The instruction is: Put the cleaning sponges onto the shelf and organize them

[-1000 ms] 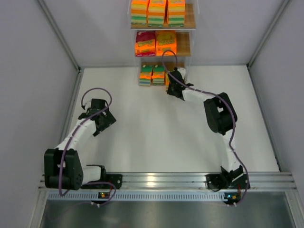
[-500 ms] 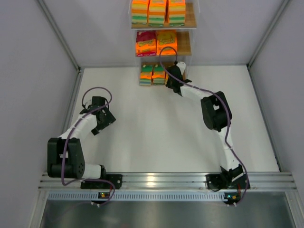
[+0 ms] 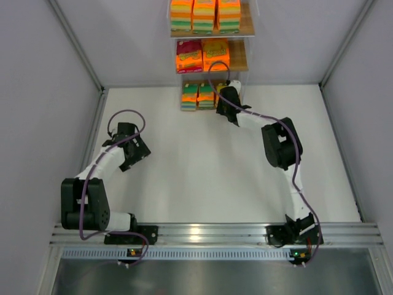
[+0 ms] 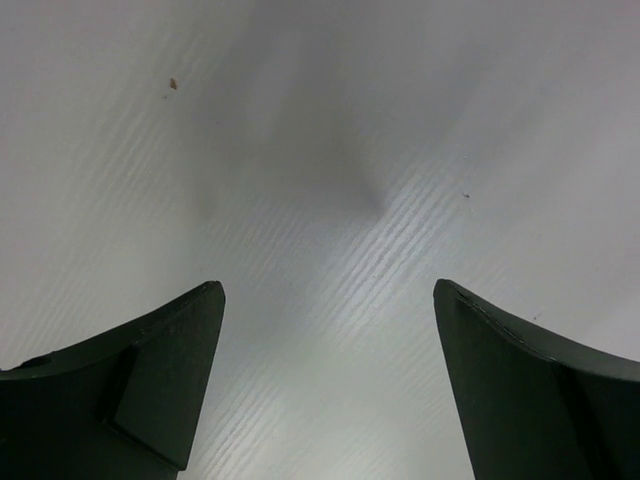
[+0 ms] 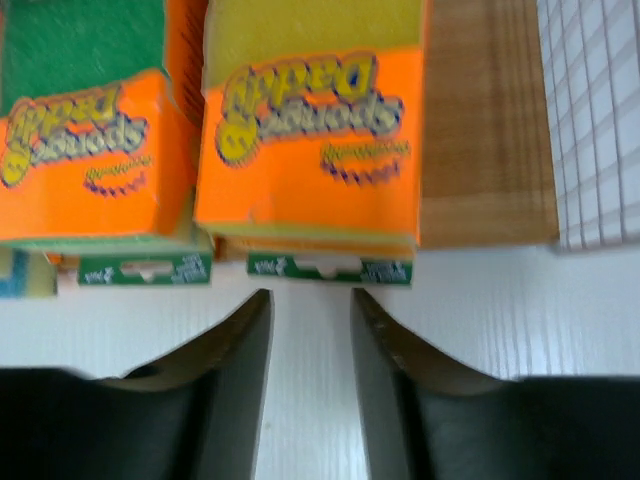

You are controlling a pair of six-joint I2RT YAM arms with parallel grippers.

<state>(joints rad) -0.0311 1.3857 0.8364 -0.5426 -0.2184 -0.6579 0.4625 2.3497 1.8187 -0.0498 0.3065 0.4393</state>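
Note:
The shelf (image 3: pixel 244 58) stands at the table's far middle, with sponge packs on all three boards. Three packs fill the top board (image 3: pixel 204 15). A magenta pack (image 3: pixel 188 55) and a yellow one (image 3: pixel 215 54) lie on the middle board. On the bottom board, two green-faced packs (image 5: pixel 85 140) and a yellow-faced pack (image 5: pixel 310 150) lie side by side on the wood (image 5: pixel 485 130). My right gripper (image 5: pixel 310 292) (image 3: pixel 222 101) is open and empty, its tips just short of the yellow-faced pack's green tab. My left gripper (image 4: pixel 328 290) (image 3: pixel 136 155) is open and empty over bare table at the left.
The shelf's clear gridded side panel (image 5: pixel 595 110) stands right of the yellow-faced pack. Grey walls enclose the white table (image 3: pixel 202 172) on the left, right and back. A metal rail (image 3: pixel 215 233) carries both arm bases at the near edge.
My right gripper has moved forward to the shelf's bottom board. My left arm has moved forward a little and its gripper has shifted slightly.

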